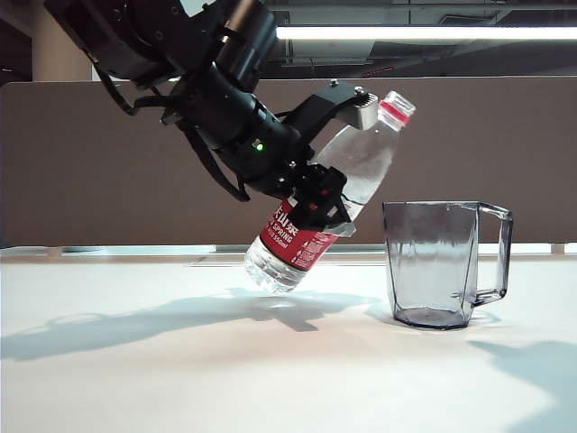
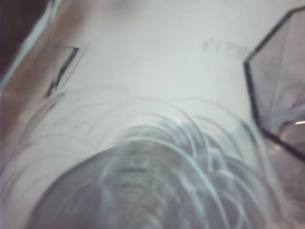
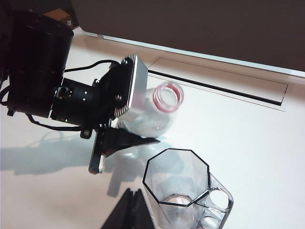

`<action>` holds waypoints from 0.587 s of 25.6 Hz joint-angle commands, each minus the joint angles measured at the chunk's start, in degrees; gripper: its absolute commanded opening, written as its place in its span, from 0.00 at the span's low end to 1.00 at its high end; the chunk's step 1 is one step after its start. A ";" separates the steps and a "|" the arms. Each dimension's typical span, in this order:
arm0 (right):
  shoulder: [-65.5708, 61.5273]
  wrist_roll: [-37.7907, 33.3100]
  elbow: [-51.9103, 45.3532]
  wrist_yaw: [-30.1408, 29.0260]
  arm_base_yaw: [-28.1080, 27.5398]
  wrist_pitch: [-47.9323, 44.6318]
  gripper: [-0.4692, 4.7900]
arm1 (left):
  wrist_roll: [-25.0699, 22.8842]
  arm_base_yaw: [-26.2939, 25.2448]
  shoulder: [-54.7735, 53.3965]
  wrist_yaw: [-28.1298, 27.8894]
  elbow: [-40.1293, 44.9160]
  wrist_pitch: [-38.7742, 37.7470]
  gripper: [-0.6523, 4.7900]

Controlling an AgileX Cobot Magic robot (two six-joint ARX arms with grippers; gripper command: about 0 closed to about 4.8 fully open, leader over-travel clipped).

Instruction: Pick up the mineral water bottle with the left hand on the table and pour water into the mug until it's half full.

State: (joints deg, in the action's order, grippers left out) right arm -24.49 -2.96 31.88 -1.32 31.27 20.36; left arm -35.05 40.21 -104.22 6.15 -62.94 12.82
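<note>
The left gripper (image 1: 326,200) clamps the tilted bottle (image 1: 329,203), its open neck up beside the mug (image 1: 435,262), short of the rim; the right gripper (image 3: 128,210) looks shut.

A long ceiling lamp (image 1: 424,32) gives bright light from above in the exterior view. Soft grey shadows lie on the white table (image 1: 135,379). The left wrist view is blurred and out of focus; the bottle (image 2: 143,186) fills it as hazy rings. The right wrist view is sharp.
</note>
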 commanded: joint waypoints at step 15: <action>0.04 0.15 0.48 -0.11 -0.04 -1.31 0.09 | -14.86 3.32 0.87 -14.73 -0.72 3.26 0.58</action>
State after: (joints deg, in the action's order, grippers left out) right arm -24.49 -2.98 31.88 -1.32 31.27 20.38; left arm -47.55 42.89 -104.20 -6.96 -62.98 12.99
